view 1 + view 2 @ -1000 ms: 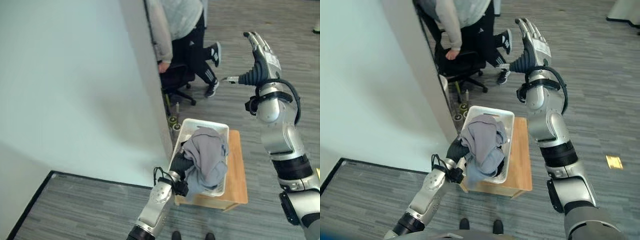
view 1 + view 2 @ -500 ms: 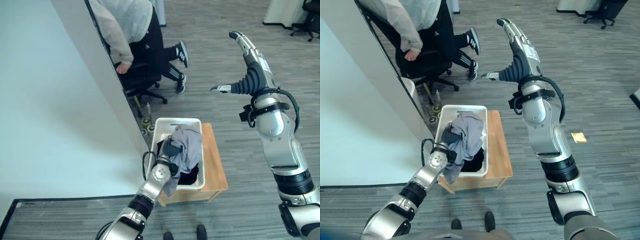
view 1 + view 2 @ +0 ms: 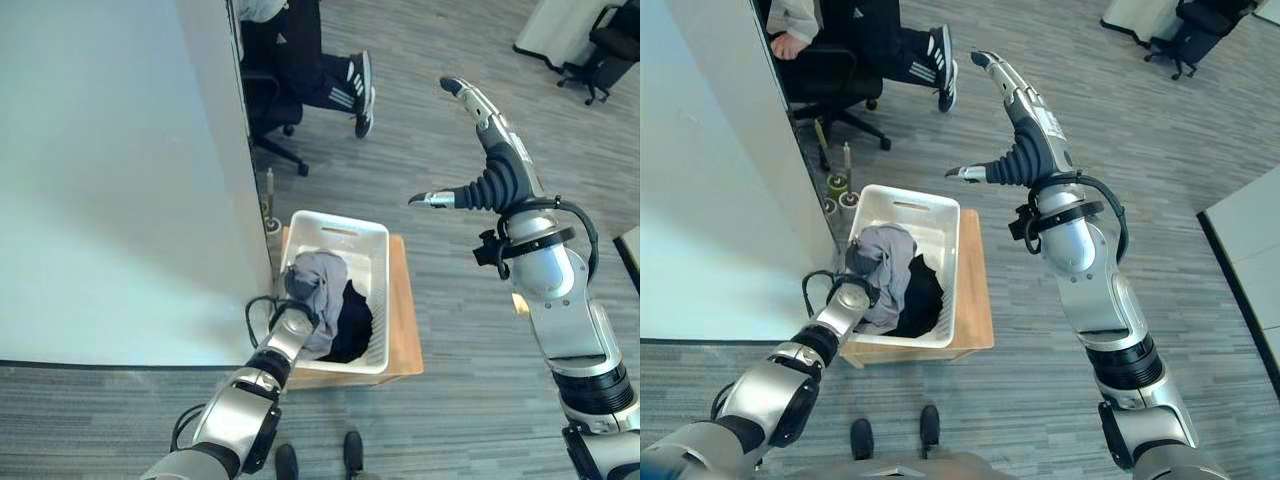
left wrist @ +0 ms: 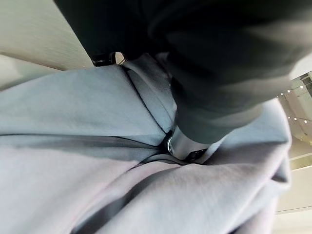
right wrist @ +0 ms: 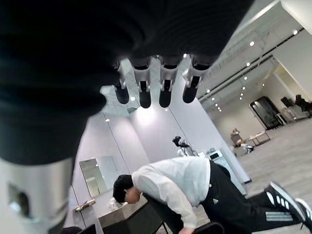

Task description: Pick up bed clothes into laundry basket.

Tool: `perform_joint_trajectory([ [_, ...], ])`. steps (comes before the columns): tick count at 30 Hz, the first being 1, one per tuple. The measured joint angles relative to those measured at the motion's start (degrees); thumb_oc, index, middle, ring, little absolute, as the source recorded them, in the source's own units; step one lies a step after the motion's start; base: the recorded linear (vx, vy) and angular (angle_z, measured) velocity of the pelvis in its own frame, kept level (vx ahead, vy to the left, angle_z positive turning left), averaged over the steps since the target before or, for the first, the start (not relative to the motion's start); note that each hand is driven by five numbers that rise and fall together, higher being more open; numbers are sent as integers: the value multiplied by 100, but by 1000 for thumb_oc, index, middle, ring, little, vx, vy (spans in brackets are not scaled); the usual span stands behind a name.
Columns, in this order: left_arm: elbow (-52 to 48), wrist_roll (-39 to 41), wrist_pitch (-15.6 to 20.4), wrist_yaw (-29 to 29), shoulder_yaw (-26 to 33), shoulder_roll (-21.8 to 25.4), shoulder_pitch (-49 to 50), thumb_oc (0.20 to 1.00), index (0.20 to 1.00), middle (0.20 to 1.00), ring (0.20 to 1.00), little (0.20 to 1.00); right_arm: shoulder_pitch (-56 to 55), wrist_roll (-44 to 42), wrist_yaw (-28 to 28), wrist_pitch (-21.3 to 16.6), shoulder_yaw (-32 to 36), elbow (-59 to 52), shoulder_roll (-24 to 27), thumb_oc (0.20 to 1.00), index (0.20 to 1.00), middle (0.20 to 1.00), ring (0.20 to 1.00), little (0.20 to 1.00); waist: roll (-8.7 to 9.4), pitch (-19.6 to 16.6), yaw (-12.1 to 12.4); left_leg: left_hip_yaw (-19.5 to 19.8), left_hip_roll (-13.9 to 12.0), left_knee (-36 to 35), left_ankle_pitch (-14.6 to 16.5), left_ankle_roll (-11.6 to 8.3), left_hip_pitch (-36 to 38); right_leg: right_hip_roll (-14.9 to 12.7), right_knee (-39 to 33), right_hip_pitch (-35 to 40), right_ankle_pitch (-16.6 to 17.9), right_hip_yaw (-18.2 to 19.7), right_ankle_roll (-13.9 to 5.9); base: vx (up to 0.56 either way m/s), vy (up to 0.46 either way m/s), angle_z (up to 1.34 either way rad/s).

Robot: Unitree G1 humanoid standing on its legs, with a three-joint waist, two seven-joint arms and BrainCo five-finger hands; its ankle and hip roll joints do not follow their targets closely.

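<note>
Your left hand (image 3: pixel 300 322) is buried in the grey garment (image 3: pixel 883 262), its fingers clamped on the cloth; the left wrist view gives you soft, thick folds of grey fabric pressed against the hand's dark cover. The garment lies bunched in the white laundry basket (image 3: pixel 352 238), at the end nearest you, over a darker piece of clothing (image 3: pixel 350 318) (black, shape hard to make out). The basket is rectangular, slatted plastic, sitting on a low wooden stand (image 3: pixel 402 325). Your right hand (image 3: pixel 478 150) is raised high over the grey carpet, fingers straight, thumb out, empty. A person (image 3: pixel 885 45), cut off at the frame's top, kneels on a black chair (image 3: pixel 832 88).
</note>
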State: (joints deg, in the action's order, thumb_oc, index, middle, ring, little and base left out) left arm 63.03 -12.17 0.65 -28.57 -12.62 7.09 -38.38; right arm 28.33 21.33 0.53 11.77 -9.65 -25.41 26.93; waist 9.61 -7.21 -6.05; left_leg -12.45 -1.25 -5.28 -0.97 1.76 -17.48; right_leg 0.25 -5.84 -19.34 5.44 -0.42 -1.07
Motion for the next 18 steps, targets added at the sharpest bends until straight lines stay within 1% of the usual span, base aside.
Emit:
perform_joint_trajectory([
  [3,-92,-27,-36,-7,-200,-7,-25,200,200,200,200,200,-134,0,0,-18,7,8,0,1000,1000,1000,1000,1000,-15,11,20,27,3,0,-3,2,-82,-3,0,-72,0,-34,0,-2,13,5],
  [6,-345,-44,-92,12,-497,-37,-2,200,200,200,200,200,-192,4,1,-15,24,-13,-43,1000,1000,1000,1000,1000,-72,51,39,58,8,0,-7,7,-90,-8,0,-75,0,-70,0,8,27,4],
  [7,-629,-85,-91,22,-598,-68,60,542,542,542,542,542,-192,5,-4,-15,28,-19,-134,1000,1000,1000,1000,1000,-136,98,60,68,16,0,-8,9,-90,-17,-1,-70,0,-79,0,10,10,4],
  [8,-894,-210,-83,41,-627,-122,95,1000,1000,1000,1000,1000,-194,5,-3,-13,22,-18,-151,1000,1000,1000,1000,1000,-202,146,121,69,31,0,-10,13,-92,-33,-1,-70,0,-84,0,0,0,0],
  [9,-1312,-261,-75,89,-608,-253,225,1000,1000,1000,1000,1000,-196,7,-3,-2,20,-15,-160,1000,1000,1000,1000,1000,-292,184,184,70,46,1,-13,18,-91,-48,0,-69,0,-87,0,0,0,0],
  [10,-1612,-262,-57,127,-612,-312,364,1000,1000,1000,1000,1000,-201,12,-4,4,19,-13,-177,1000,1000,1000,1000,1000,-344,179,200,77,47,1,-14,19,-87,-49,0,-61,0,-95,0,0,0,0],
  [11,-2232,-249,-22,223,-577,-394,739,1000,1000,1000,1000,1000,-255,66,-13,-1,10,57,-362,1000,1000,1000,1000,1000,-400,190,248,83,46,1,-16,21,-34,-45,0,-7,-1,-104,0,61,-21,1],
  [12,-2720,-201,61,302,-524,-573,1067,1000,1000,1000,1000,1000,-346,98,-6,35,-22,194,-505,1000,1000,1000,1000,1000,-452,201,294,87,45,1,-16,22,11,-43,0,40,-1,-107,0,55,-35,1],
  [13,-3360,52,193,518,-392,-869,1522,1000,1000,1000,1000,1000,-361,110,57,71,-144,424,-621,1000,1000,1000,1000,1000,-536,223,345,95,50,1,-16,22,36,-49,0,71,-4,-122,-3,41,-53,2],
  [14,-4100,353,450,719,-303,-1193,2146,1000,1000,1000,1000,1000,-486,101,172,93,-254,625,-778,1000,1000,1000,1000,1000,-587,252,362,99,51,1,-15,22,81,-49,-2,116,-8,-127,-7,38,-72,7],
  [15,-4351,635,628,961,-513,-1114,2333,1000,1000,1000,1000,1000,-603,77,280,152,-366,695,-795,1000,1000,1000,1000,1000,-623,293,394,137,50,2,-16,21,117,-46,-1,166,-19,-152,-11,42,-73,13],
  [17,-4328,1360,1060,1461,-422,-1129,2325,1000,1000,1000,1000,1000,-829,-16,432,178,-365,691,-755,1000,1000,1000,1000,1000,-683,316,451,193,45,1,-16,21,182,-50,-3,253,-64,-194,-16,59,-60,16],
  [18,-4310,1581,1180,1629,-392,-1121,2342,1000,1000,1000,1000,1000,-960,-72,474,181,-351,681,-760,1000,1000,1000,1000,1000,-697,326,450,206,54,0,-15,20,252,-59,-6,329,-102,-194,-16,73,-61,10],
])
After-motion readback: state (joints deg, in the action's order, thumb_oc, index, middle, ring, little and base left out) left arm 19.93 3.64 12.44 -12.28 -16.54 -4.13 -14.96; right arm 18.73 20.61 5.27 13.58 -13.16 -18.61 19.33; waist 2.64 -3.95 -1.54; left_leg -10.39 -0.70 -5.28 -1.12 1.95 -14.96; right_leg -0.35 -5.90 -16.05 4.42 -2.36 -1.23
